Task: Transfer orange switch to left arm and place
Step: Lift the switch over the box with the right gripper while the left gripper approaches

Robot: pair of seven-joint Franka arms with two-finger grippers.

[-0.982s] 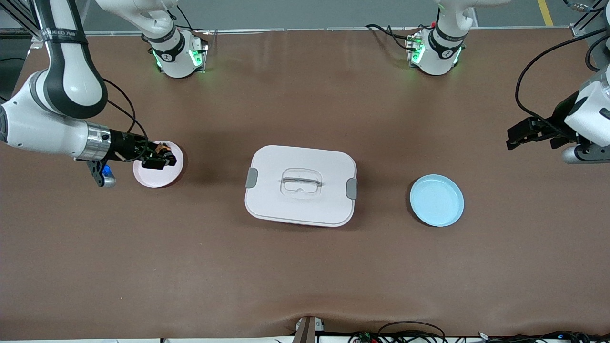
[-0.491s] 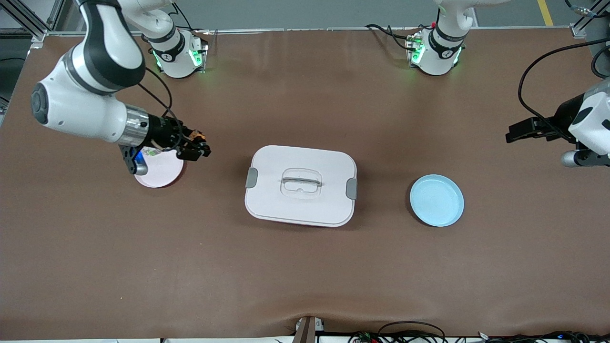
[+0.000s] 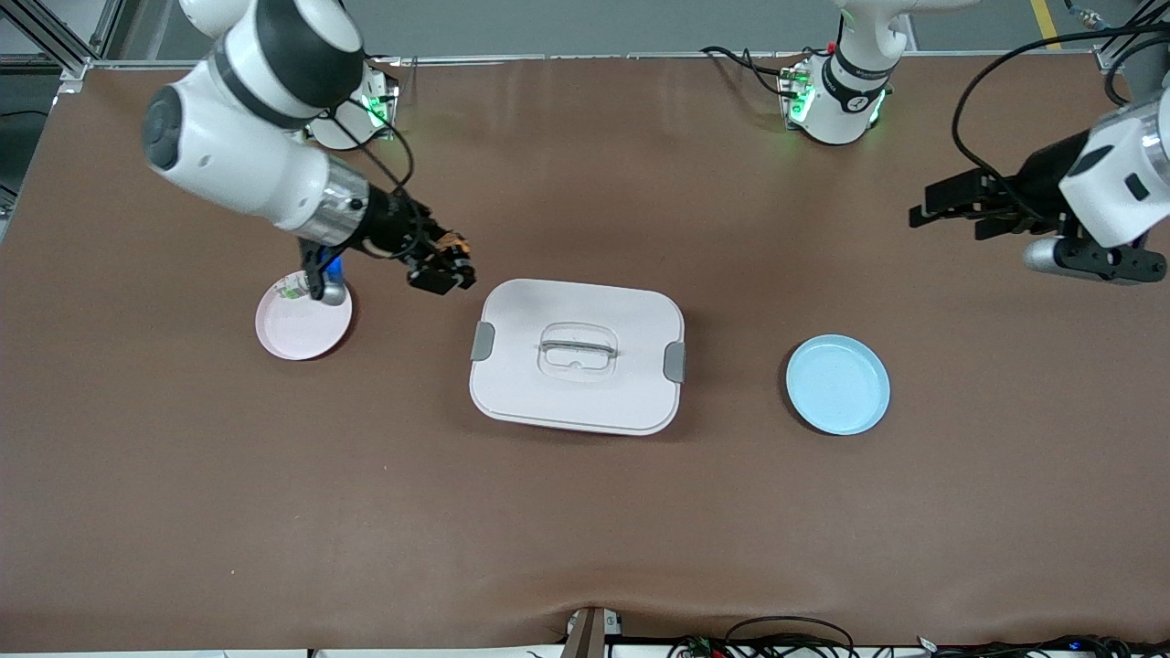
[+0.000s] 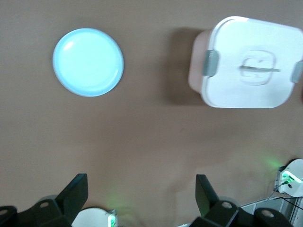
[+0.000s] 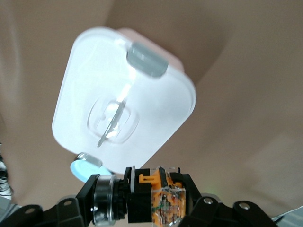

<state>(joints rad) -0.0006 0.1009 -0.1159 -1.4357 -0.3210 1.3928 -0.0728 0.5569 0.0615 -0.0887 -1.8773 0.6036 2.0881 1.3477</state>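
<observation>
The small black switch with the orange cap (image 5: 158,196) is held tight in the closed right end effector (image 3: 441,267), up in the air just beside the big white box with grey latches (image 3: 578,355). The left end effector (image 3: 951,206) is held wide open and empty above the brown desk (image 3: 585,512). The carrying step is judged to be under way. Next, the switch should be carried past the box and handed across.

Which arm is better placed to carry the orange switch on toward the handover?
Right. The right gripper is shut on the orange switch in the air beside the box. The left gripper is open and empty, up toward the left arm's end of the table.
</observation>
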